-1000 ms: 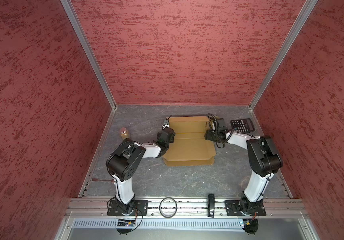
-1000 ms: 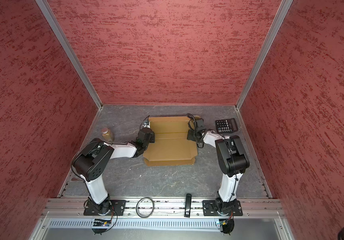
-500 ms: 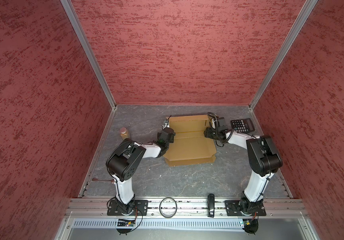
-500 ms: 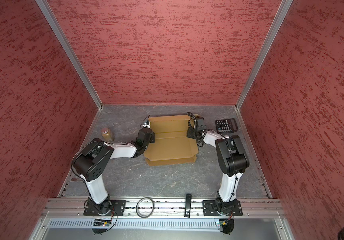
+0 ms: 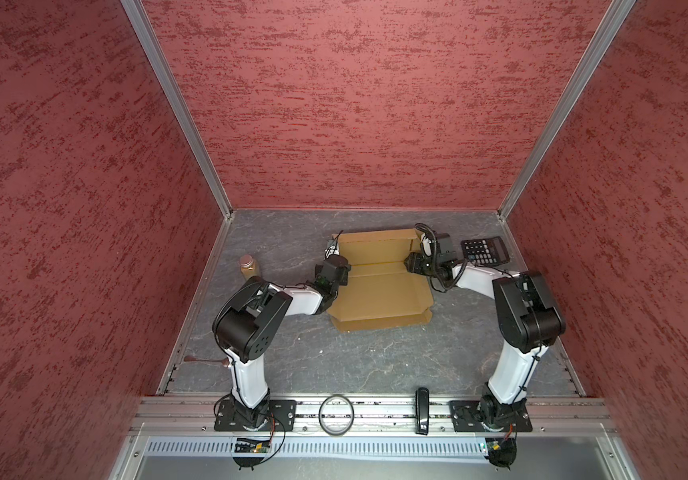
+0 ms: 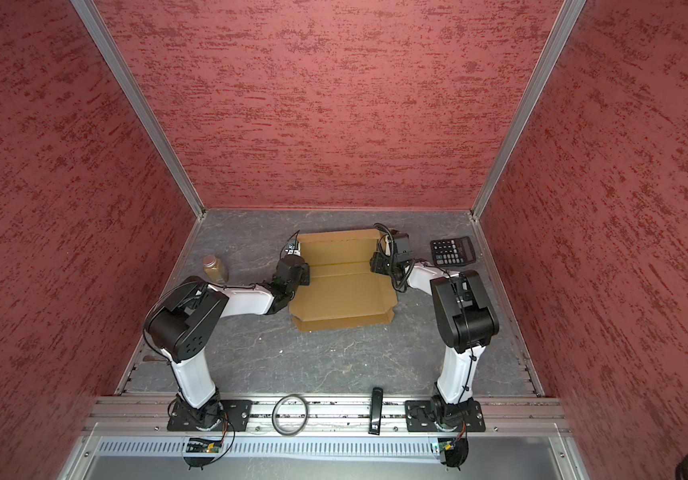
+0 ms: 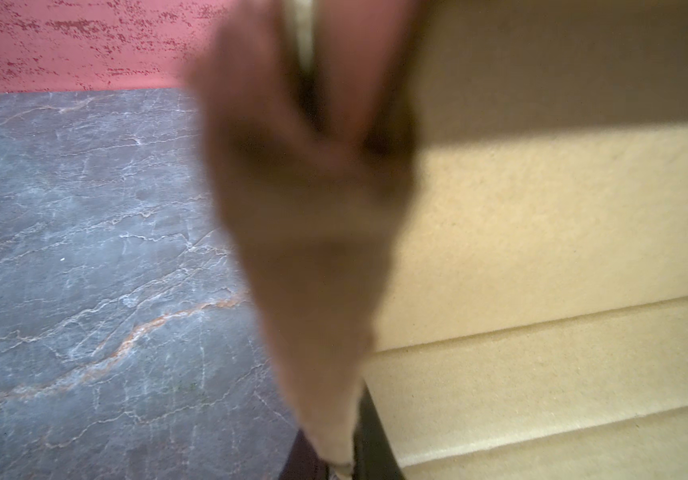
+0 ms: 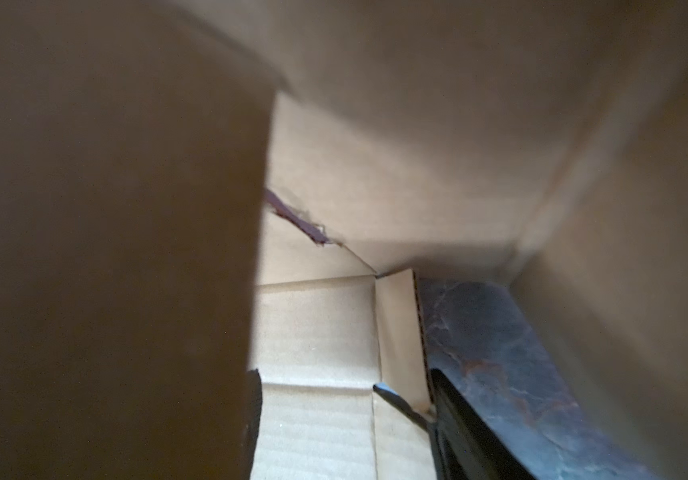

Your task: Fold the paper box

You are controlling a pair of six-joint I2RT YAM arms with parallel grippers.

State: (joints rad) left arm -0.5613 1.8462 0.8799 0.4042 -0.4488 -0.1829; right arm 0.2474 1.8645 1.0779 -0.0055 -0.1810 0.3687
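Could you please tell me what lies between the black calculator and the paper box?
In both top views the right pincer, with its wrist, fills that stretch, reaching from beside the calculator to the paper box at its right edge.

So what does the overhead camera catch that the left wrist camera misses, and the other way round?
Only a top view shows the left arm, the right arm, the black calculator, the jar and the full outline of the paper box. Only the left wrist view shows the box's creases close up and a blurred flap right before the lens. Both show brown cardboard, the grey marbled table and the red wall.
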